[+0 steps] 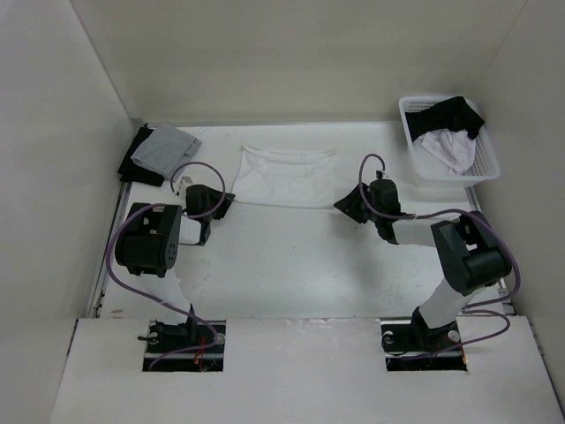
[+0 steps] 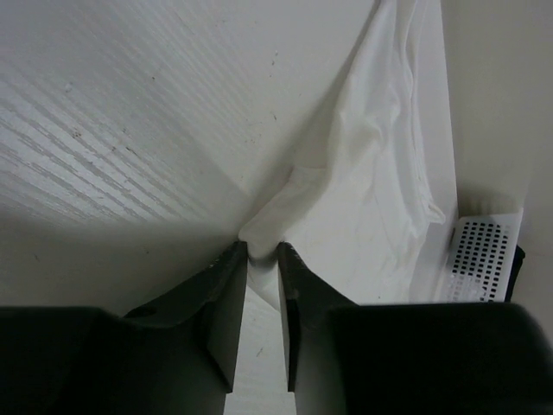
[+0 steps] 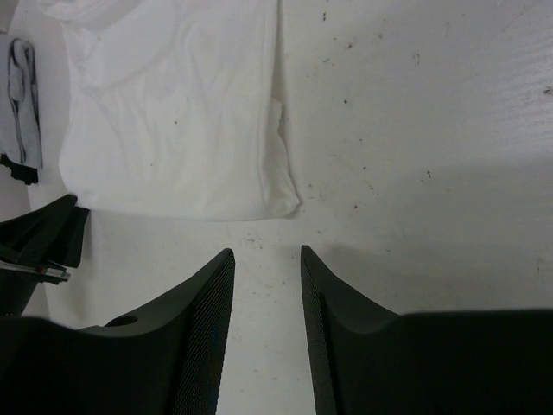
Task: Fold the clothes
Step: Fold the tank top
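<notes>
While the overhead camera takes in the whole tabletop (image 1: pixel 291 256), the wrist cameras show only small patches of it close up. From above, a white tank top (image 1: pixel 287 177) lies flat and spread at the far middle, between the two arms. A white perforated basket (image 1: pixel 450 179) at the far right holds a black garment (image 1: pixel 450 115) and a crumpled white cloth (image 1: pixel 446 148). A folded grey cloth (image 1: pixel 169 146) rests on a black piece (image 1: pixel 141 161) at the far left.

Only the left wrist camera shows the left hand (image 2: pixel 262 251) in detail. Its fingers stand a narrow gap apart, and a near corner of the tank top (image 2: pixel 371 199) reaches right in between the tips. Whether they pinch the fabric cannot be told. The basket (image 2: pixel 484 255) peeks in at the right edge.

Only the right wrist camera shows that the right hand (image 3: pixel 266 252) has its fingers clearly apart with nothing between them. The other near corner of the tank top (image 3: pixel 173 121) lies just ahead of the tips, not touching. The left hand (image 3: pixel 43 233) appears at this view's left edge.
</notes>
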You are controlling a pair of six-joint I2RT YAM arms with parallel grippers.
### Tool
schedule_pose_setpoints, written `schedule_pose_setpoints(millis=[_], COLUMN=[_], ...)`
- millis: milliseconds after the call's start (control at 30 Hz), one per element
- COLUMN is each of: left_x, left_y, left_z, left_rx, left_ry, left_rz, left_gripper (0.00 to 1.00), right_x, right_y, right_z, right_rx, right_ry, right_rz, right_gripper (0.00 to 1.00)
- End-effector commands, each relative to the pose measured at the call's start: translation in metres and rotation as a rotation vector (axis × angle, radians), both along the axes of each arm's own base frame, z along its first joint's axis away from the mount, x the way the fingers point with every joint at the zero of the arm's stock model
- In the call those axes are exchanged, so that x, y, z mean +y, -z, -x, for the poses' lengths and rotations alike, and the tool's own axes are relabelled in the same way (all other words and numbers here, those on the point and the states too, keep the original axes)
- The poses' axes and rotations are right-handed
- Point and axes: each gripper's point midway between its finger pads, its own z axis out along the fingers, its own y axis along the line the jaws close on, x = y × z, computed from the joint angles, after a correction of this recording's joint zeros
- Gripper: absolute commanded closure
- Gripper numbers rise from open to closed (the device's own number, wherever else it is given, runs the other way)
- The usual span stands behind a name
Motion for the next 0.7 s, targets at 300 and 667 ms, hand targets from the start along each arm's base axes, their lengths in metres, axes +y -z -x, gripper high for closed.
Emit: schedule_pose_setpoints(millis=[300,667], left_x=[0.01,0.008], left_y=[0.016,0.022], left_z=[0.006,0.01], left_rx=[0.071,0.078], left_ry=[-0.053,-0.046], left_rz=[-0.031,-0.02], left_gripper=[0.93,0.95], right_x=[0.014,0.018], right_y=[-0.002,0.013], right_z=[-0.016,-0.035], right_rx=[-0.044,-0.004], right_ry=[0.002,0.063], right_rz=[-0.005,-0.042], right_gripper=[0.53,0.73])
